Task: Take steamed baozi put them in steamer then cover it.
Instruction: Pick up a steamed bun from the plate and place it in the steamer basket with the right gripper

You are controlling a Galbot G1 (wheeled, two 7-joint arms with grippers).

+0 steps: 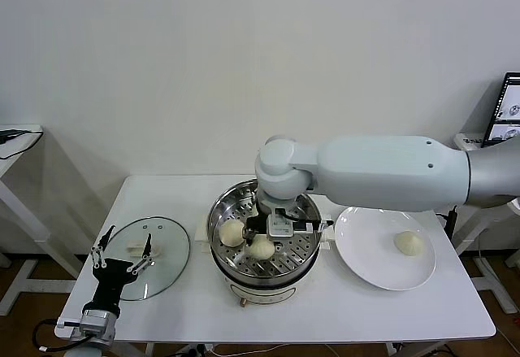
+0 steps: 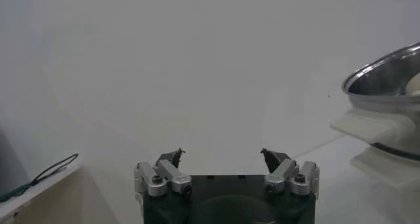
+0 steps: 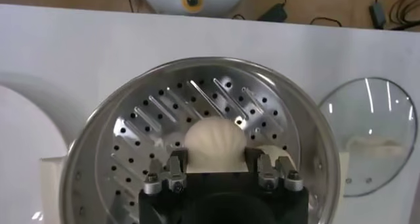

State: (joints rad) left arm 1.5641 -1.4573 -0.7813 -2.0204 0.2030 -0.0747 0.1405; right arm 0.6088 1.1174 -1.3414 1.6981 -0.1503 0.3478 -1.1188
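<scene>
The steamer (image 1: 218,211) stands mid-table, lid off; it also shows in the right wrist view (image 3: 98,127) and the left wrist view (image 2: 387,71). My right gripper (image 1: 276,228) is down inside it, shut on a pale baozi (image 3: 214,142) that sits low over the perforated tray (image 3: 141,123); this baozi also shows in the head view (image 1: 262,248). A second baozi (image 1: 232,232) lies on the tray beside it (image 3: 277,154). A third baozi (image 1: 409,243) lies on the white plate (image 1: 366,251). The glass cover (image 1: 150,269) lies flat to the steamer's left. My left gripper (image 1: 122,253) is open and empty over the cover's front edge.
The white plate stands to the right of the steamer, near the table's right edge. A side table (image 1: 16,141) stands at far left, and a screen (image 1: 508,109) at far right. The right arm reaches across above the plate and the steamer's back rim.
</scene>
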